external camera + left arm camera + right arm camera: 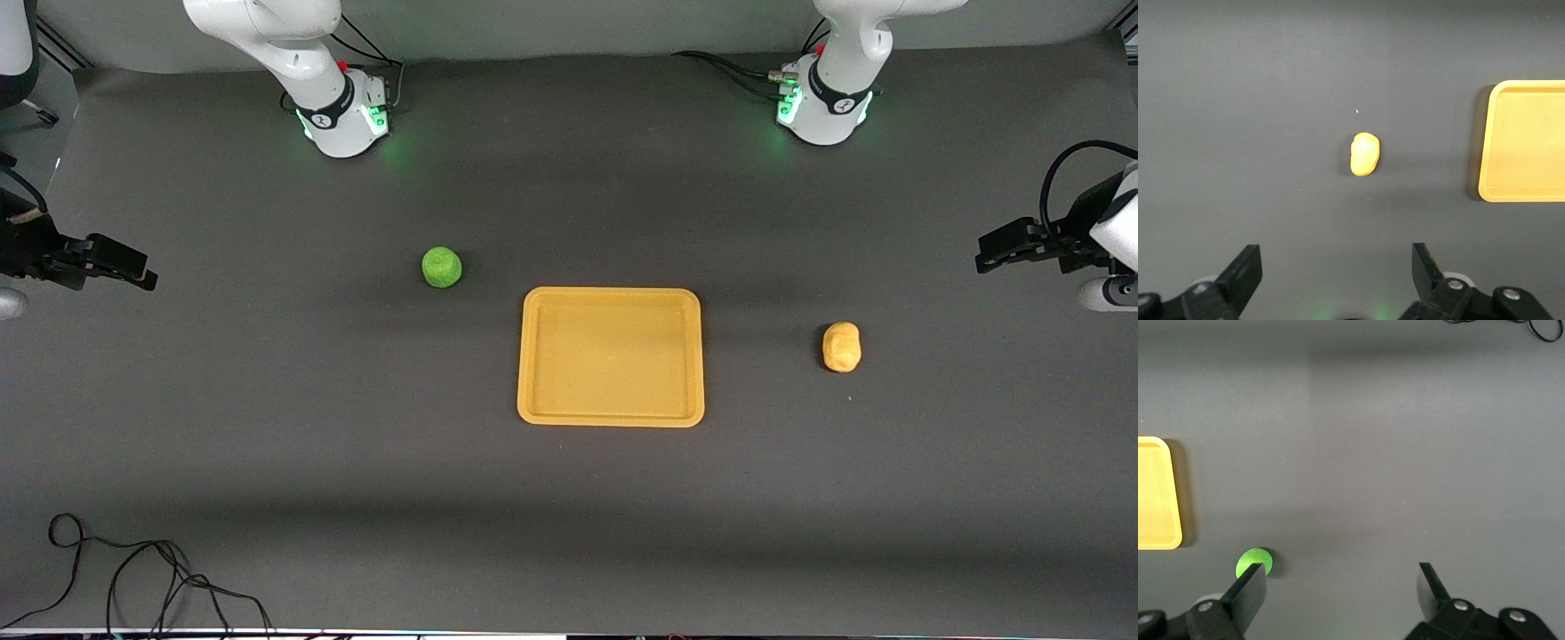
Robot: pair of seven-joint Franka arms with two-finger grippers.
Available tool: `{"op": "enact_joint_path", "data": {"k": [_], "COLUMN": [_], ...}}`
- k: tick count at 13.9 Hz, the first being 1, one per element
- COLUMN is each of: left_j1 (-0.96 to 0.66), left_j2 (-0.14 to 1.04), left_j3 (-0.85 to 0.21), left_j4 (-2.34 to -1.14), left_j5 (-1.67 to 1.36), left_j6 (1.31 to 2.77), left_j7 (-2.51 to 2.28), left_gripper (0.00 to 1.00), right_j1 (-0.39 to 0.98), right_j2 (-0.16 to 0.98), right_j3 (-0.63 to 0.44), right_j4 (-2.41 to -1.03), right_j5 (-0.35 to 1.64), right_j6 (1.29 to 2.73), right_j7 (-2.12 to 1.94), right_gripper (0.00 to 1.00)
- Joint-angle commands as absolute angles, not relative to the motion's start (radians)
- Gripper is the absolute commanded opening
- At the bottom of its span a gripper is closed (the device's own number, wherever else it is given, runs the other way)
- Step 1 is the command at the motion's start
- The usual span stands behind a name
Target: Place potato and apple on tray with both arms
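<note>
Nothing was done yet: 0 of 2 items were on the tray (610, 298), which sat bare in the middle of the table (569, 498). The apple (441, 267) rested on the table at about 10 o'clock from the tray in the front view, toward the right arm's end, slightly farther from the front camera than the tray and clear of its rim. The potato (841, 347) lay at about 3 o'clock from the tray, toward the left arm's end, well apart from the rim and level with the tray's middle. The right gripper (142, 276) hung out at the right arm's end of the table, roughly 9 o'clock from the apple and well apart from it; in the right wrist view its fingers (1251, 590) stood spread wide with nothing between them, and the apple (1254, 563) showed just past 1 fingertip, partly covered by it. The left gripper (985, 256) hovered at the left arm's end, about 2 o'clock from the potato, also well apart; in the left wrist view its fingers (1245, 273) were spread wide and held nothing, with the potato (1364, 154) in plain sight ahead of them and a corner of the tray (1525, 193) at the frame edge. Both arms looked parked at the start pose. Left to do, as I judged it: both reaches, both grasps, both carries and both drops on the tray, so the whole job. A loose black cable (133, 578) lay near the table edge closest to the front camera, out of the way.
</note>
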State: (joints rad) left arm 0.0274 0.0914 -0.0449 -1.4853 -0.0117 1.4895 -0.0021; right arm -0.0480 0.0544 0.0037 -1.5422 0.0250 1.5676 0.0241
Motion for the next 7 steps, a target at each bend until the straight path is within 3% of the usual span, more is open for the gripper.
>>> {"op": "enact_joint_path", "data": {"k": [1, 5, 7], "left_j1": [0.028, 0.026, 0.028], "left_j2": [0.087, 0.089, 0.087], "left_j3": [-0.043, -0.044, -0.044], "left_j4": [-1.473, -1.497, -1.567], "left_j5": [-0.028, -0.025, -0.026], "left_j6": [1.500, 1.517, 1.577], "left_j7": [0.011, 0.006, 0.005], "left_gripper": [1.00, 1.00, 0.99], "right_j1": [-0.031, -0.032, -0.032], "right_j2": [0.044, 0.049, 0.049], "right_j3": [-0.008, -0.009, -0.009], "right_j4": [-1.537, -1.534, -1.532], "right_j5": [0.021, 0.023, 0.023], "right_j6": [1.525, 1.525, 1.525], "right_j7": [0.048, 0.051, 0.051], "right_gripper": [1.00, 1.00, 1.00]}}
